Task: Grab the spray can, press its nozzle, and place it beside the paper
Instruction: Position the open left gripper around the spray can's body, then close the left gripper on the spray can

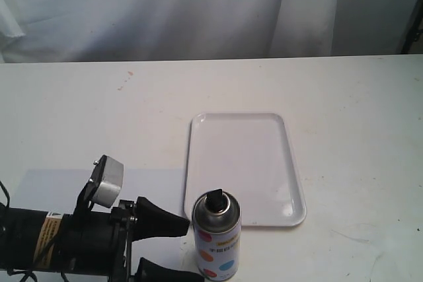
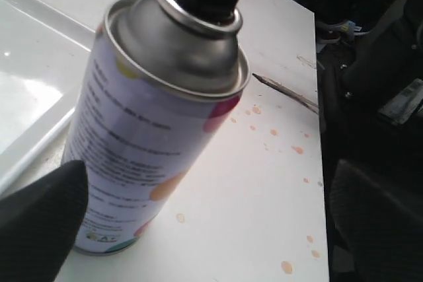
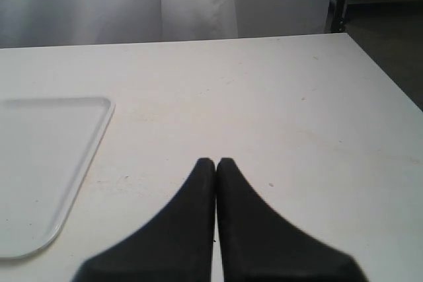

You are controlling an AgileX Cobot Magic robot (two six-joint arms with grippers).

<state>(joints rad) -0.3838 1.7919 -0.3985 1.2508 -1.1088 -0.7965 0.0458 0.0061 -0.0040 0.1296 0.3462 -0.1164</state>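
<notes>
The spray can point(image 1: 216, 242) stands upright near the table's front edge, just in front of the tray. It has a white label with coloured dots, a silver dome and a black nozzle point(image 1: 215, 198). My left gripper point(image 1: 187, 249) is open at the can's left side, and its upper finger point(image 1: 165, 222) reaches the can's wall. In the left wrist view the can point(image 2: 152, 130) fills the picture, one black finger point(image 2: 39, 222) close beside it. The pale bluish paper point(image 1: 152, 186) lies flat left of the tray, partly under my left arm. My right gripper point(image 3: 216, 163) is shut and empty over bare table.
A glossy white rimmed tray point(image 1: 198, 163) lies in the middle of the table, also seen in the right wrist view point(image 3: 86, 156). Orange specks point(image 2: 285, 267) dot the table near the can. The table's edge point(image 2: 320, 130) runs close beyond the can. A white curtain hangs behind.
</notes>
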